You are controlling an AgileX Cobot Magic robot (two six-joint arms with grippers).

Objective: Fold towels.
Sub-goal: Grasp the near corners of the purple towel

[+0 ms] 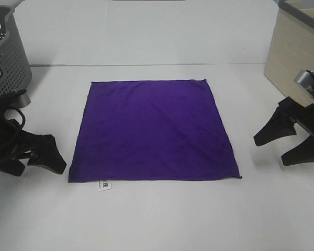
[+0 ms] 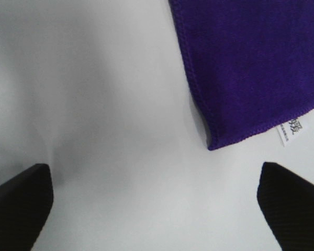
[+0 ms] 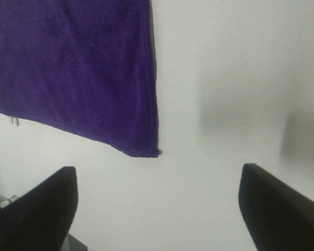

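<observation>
A deep purple square towel [image 1: 153, 129] lies flat and unfolded in the middle of the white table. Its small white care tag [image 1: 104, 185] sticks out at the near left corner. My left gripper [image 1: 46, 157] is open and empty, moving above the table to the left of that corner. My right gripper [image 1: 282, 145] is open and empty, to the right of the towel's right edge. The left wrist view shows the towel's corner [image 2: 251, 68] and the tag [image 2: 286, 130] between the spread fingers. The right wrist view shows the towel's near right corner [image 3: 78, 68].
A grey perforated basket [image 1: 5, 57] stands at the back left. A beige box [image 1: 295, 55] stands at the back right. The white table [image 1: 162, 219] extends in front of the towel.
</observation>
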